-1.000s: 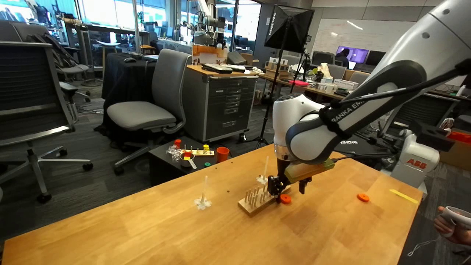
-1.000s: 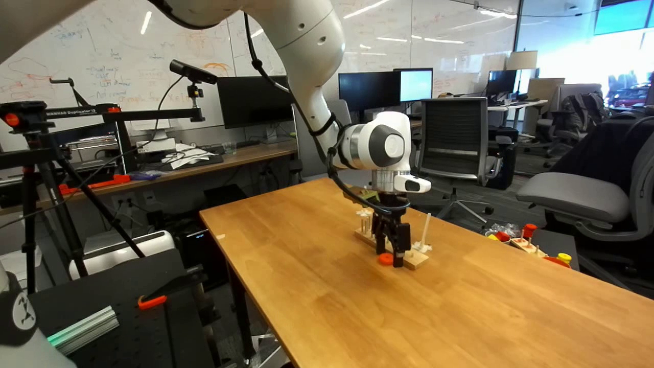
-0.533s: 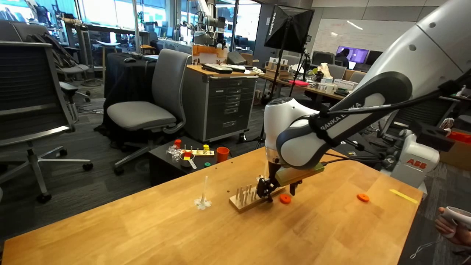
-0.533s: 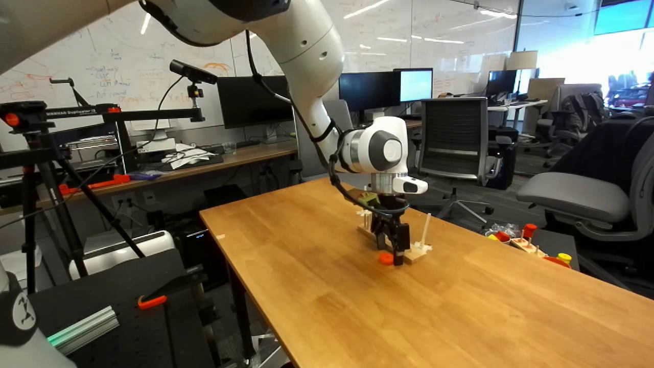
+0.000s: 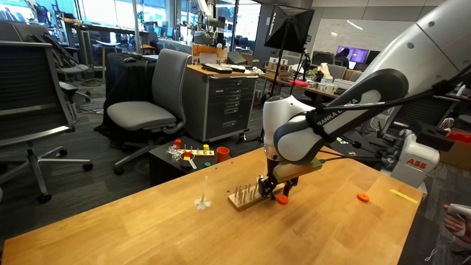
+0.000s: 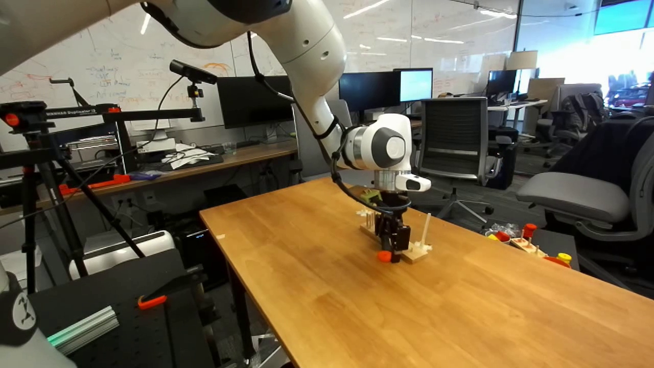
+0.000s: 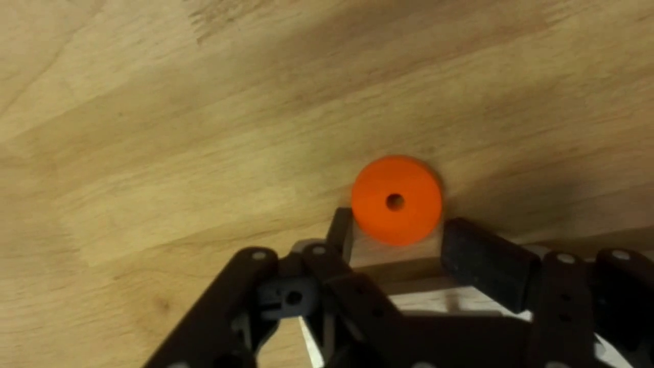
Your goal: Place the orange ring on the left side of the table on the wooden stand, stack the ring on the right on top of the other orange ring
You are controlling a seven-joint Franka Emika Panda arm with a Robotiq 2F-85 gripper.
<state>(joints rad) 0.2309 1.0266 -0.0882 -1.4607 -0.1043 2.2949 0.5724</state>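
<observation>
Claw (image 7: 398, 224) straddles edge of orange ring (image 7: 396, 181) beside wooden stand (image 5: 245, 202); cannot tell whether gripping.

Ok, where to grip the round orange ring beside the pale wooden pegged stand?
I'd pinch the outer rim of the orange ring from above, closing parallel to the long edge of the wooden stand: the ring lies face up and the stand crowds one side.

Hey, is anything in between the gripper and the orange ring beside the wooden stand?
Nothing visible. In the wrist view the gripper has its jaws close to either side of that orange ring, no other object showing in between. Whether they touch it is unclear.
</observation>
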